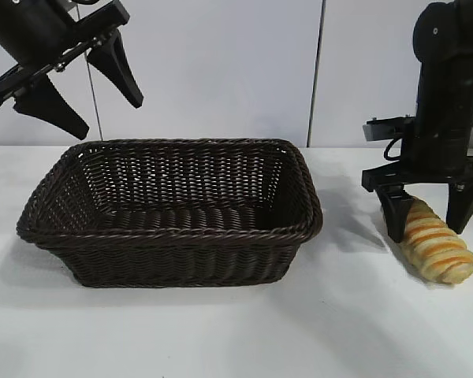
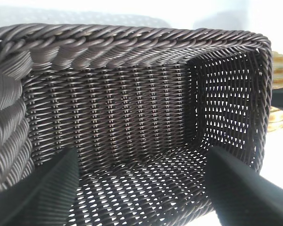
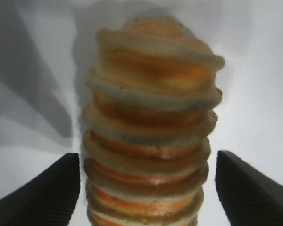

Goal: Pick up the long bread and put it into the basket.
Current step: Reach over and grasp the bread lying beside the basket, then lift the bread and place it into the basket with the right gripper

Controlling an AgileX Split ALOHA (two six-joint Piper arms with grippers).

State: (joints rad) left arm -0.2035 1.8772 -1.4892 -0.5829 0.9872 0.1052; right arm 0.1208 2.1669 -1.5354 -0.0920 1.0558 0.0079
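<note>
Left claw [image 1: 77,89] hangs in the air above the desk's far-left corner, over the basket's left end, its fingers spread wide and holding nothing; from my left wrist view I look straight down into the bare woven floor of the basket [image 2: 132,117]. Moving right, I see the basket [image 1: 181,236] sitting on the white desk [image 1: 236,339], left of centre, dark brown wicker with a braided rim. Further right, near the desk's right edge, the long bread [image 1: 437,244] lies flat on the desk, well apart from the basket; my right claw [image 1: 430,224] points down over its far end, one finger on either side, still apart from the bread [image 3: 148,136].
</note>
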